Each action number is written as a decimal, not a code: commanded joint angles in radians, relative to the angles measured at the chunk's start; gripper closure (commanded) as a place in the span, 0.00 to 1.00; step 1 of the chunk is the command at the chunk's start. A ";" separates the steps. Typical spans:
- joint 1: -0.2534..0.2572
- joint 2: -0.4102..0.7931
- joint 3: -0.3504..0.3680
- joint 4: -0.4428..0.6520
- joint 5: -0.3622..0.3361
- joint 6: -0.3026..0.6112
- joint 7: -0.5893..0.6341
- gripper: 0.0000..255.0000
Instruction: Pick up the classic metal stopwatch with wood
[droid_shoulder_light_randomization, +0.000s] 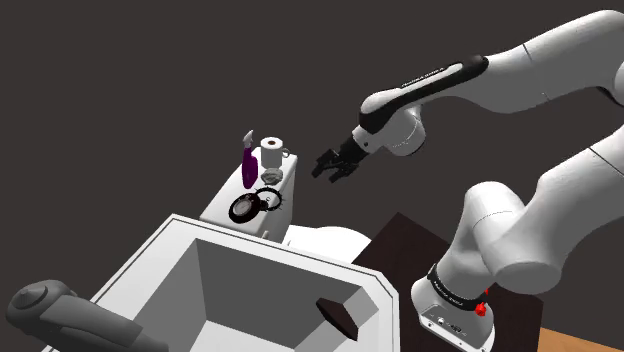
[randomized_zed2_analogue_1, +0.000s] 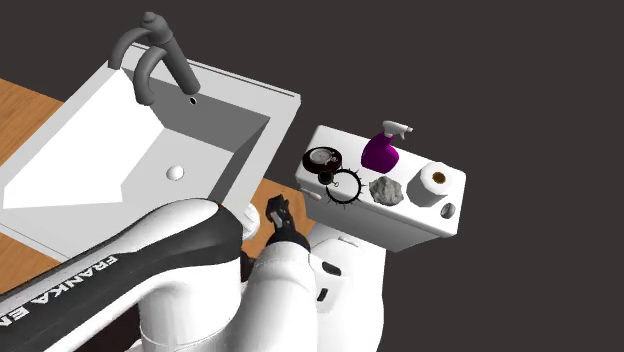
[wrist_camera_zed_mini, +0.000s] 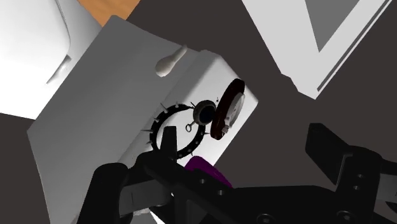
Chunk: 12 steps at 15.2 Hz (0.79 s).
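Shoulder view gives us one round dark stopwatch (droid_shoulder_light_randomization: 245, 208) and one spiked black ring (droid_shoulder_light_randomization: 272, 200) on the smooth white cistern lid (droid_shoulder_light_randomization: 226, 197), our gripper (droid_shoulder_light_randomization: 326, 169) beside the lid, fingers apart.

Your white Franka arm with dark joints (droid_shoulder_light_randomization: 500, 245) rises at the shoulder view's right, folds at the elbow and reaches left. Your all-black two-finger gripper (droid_shoulder_light_randomization: 334, 164) hangs in mid-air, tilted downward, fingers (wrist_camera_zed_mini: 168, 143) apart, clasping nothing.
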 joint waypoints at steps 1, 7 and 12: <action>0.202 0.091 -0.154 0.045 0.270 0.051 -0.211 0.00; 0.454 0.530 -0.396 0.224 0.978 -0.299 -0.695 0.00; 0.340 0.838 -0.265 0.339 1.280 -0.599 -0.765 0.00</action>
